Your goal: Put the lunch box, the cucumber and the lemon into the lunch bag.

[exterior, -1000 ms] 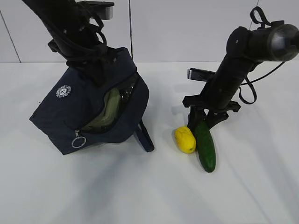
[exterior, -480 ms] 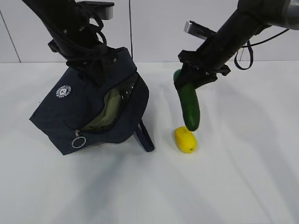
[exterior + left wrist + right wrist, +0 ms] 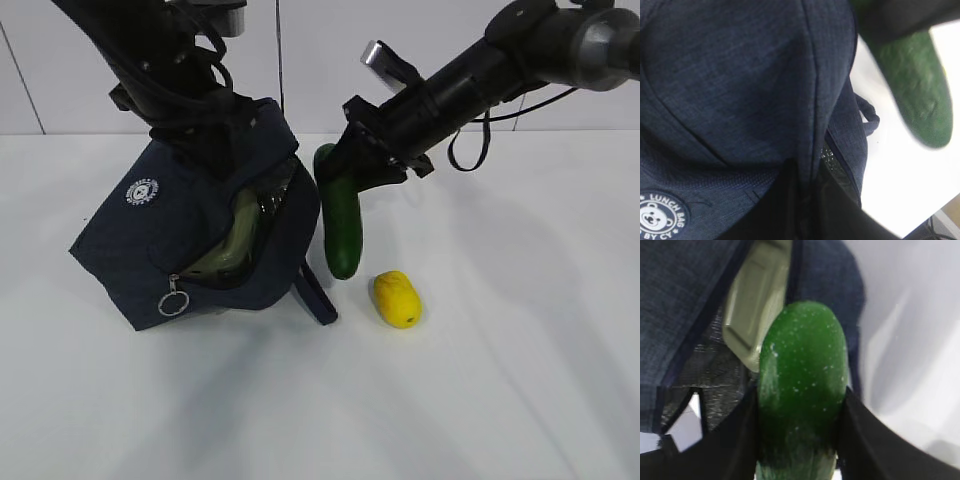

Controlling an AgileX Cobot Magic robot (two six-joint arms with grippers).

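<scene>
The navy lunch bag [image 3: 150, 230] is tilted, its open mouth facing right. My left gripper [image 3: 213, 140] is shut on the bag's upper edge and holds it up; in the left wrist view the gripper [image 3: 812, 200] pinches the fabric [image 3: 730, 75]. The lunch box [image 3: 235, 235] with its sage-green lid sits inside the bag, and also shows in the right wrist view [image 3: 757, 305]. My right gripper [image 3: 352, 165] is shut on the cucumber [image 3: 340, 220], which hangs just right of the bag's mouth, clear of the table. In the right wrist view the cucumber [image 3: 802, 380] fills the gripper [image 3: 800, 440]. The lemon [image 3: 397, 298] lies on the table.
The bag's metal ring pull [image 3: 172, 300] hangs at its lower front. A loop handle [image 3: 316, 292] rests on the white table [image 3: 480, 400] between the bag and the lemon. A pale wall stands behind the table.
My right gripper lifted the cucumber off the table beside the lemon and carried it up and left to the bag's mouth. The lemon stayed put. The bag shifted slightly.
</scene>
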